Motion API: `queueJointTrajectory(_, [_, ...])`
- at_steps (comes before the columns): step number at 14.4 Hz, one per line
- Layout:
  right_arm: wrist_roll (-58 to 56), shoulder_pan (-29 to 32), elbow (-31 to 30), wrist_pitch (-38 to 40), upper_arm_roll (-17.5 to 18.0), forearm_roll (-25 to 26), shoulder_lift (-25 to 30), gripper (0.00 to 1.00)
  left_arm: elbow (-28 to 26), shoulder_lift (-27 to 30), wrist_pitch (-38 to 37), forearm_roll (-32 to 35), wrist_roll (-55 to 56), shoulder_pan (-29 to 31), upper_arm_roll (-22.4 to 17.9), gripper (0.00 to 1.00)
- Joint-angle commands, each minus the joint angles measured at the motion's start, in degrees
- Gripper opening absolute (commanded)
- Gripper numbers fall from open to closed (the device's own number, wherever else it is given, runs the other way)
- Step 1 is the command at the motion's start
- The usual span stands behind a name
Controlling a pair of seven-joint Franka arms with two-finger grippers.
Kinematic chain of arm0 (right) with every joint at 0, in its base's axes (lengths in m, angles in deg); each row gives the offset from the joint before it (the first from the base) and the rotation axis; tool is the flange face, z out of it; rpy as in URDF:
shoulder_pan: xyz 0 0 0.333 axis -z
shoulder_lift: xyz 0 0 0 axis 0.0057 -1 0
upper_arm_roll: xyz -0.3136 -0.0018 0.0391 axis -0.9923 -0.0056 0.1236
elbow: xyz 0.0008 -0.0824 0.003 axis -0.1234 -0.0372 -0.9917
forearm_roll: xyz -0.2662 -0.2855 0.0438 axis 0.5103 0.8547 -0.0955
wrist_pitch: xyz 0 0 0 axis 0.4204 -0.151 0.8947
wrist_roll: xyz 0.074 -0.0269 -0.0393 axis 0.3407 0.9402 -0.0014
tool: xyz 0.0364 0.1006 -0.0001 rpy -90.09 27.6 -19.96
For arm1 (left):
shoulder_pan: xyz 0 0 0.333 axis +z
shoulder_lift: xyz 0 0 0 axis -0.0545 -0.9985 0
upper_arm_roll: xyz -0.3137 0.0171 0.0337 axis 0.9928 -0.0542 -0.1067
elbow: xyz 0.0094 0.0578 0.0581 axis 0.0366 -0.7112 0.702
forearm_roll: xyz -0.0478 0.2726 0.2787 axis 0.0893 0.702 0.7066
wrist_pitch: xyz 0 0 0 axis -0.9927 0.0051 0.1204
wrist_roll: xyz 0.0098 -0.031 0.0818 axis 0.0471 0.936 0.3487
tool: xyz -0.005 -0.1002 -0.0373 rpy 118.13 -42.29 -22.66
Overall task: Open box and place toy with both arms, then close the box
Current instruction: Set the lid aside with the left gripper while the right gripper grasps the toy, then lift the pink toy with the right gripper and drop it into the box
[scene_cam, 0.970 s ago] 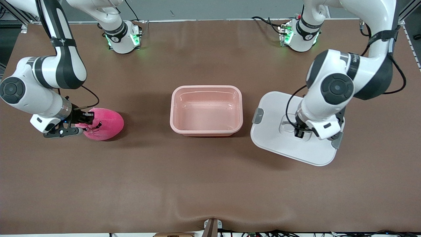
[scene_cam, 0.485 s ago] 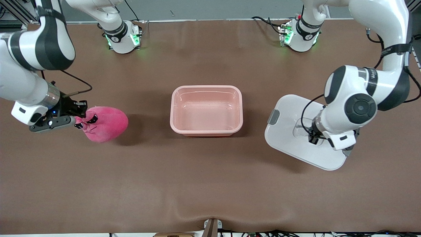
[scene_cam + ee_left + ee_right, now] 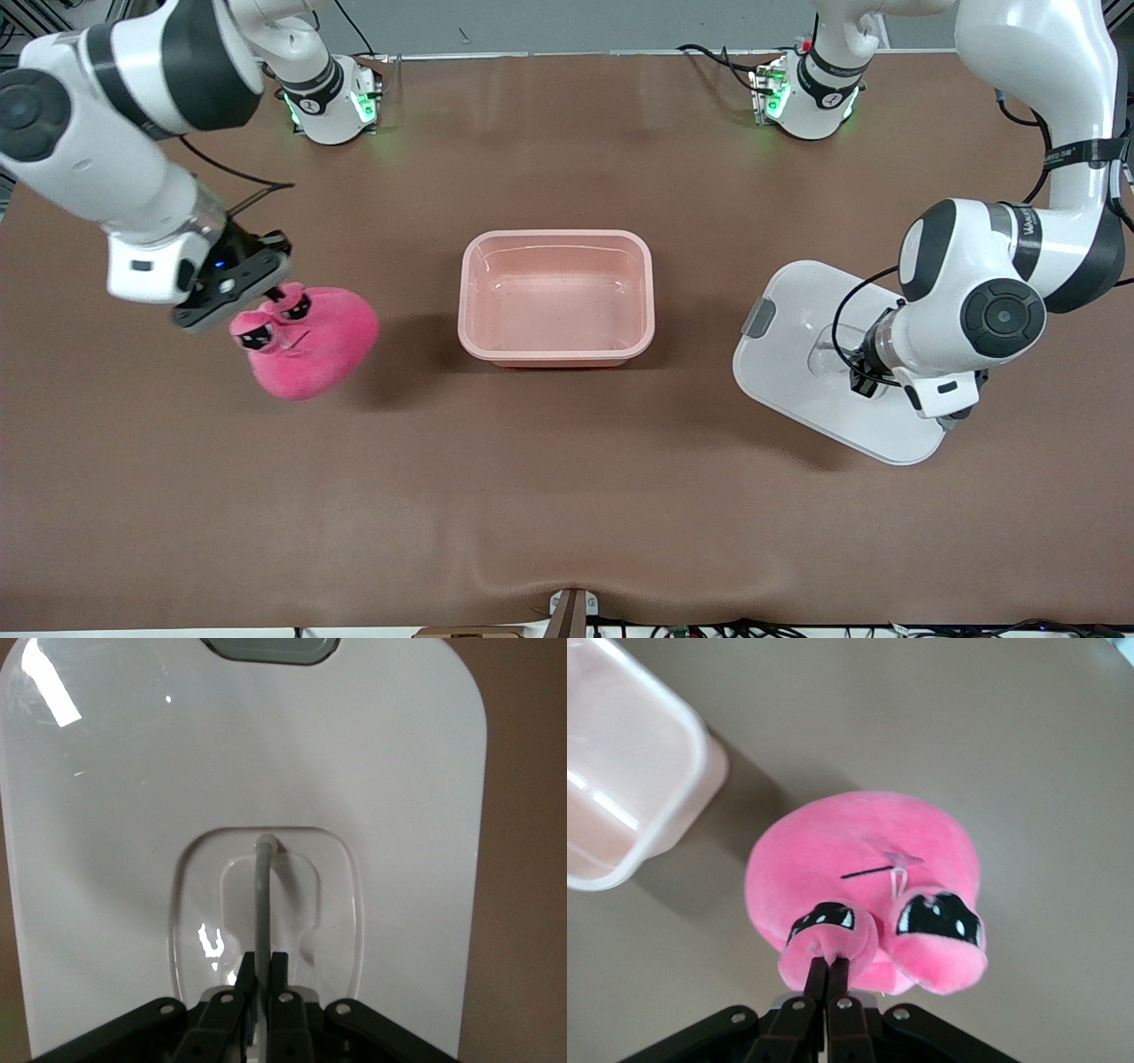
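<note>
The right gripper [image 3: 266, 312] is holding the toy [image 3: 310, 346] up over the tabletop [image 3: 567, 496] at the right arm's end; a shadow is lying under it beside the box [image 3: 556, 298]. The front view is showing only that the gripper is at the toy's top. The right wrist view is showing more: the jaws are closed on a small eyed lobe of the toy [image 3: 864, 886], the round body is hanging below, and a corner of the box [image 3: 629, 788] is lying close by.

The left gripper [image 3: 864, 383] is sitting at the middle of the white lid [image 3: 797, 354], over the left arm's end of the tabletop. In the front view the arm is covering the grip. The left wrist view is showing the jaws pinched shut on the thin clear handle [image 3: 262, 895] in the lid's [image 3: 248, 753] recess, with a grey clip [image 3: 270, 649] at the lid's edge.

The box is standing open in the middle of the brown tabletop. The bases, with green lights, are standing along its edge.
</note>
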Motion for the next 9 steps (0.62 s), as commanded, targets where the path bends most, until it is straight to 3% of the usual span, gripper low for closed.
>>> queueJointTrajectory(1, [-3.0, -4.5, 2.5, 1.5, -0.6, 0.0, -0.6, 0.0, 0.1, 0.3, 0.5, -0.6, -1.5, 0.8, 0.2, 0.0])
queueJointTrajectory(6, [-5.8, -14.7, 3.0, 0.1, -0.5, 0.4, -0.6, 0.0, -0.2, 0.4, 0.5, -0.8, -2.4, 1.0, 0.2, 0.0])
queueJointTrajectory(9, [-16.5, -18.2, 2.5, -3.5, -0.6, 0.5, -1.8, 0.0, -0.3, 0.7, 0.1, -0.8, -2.3, 1.1, 0.3, 0.0])
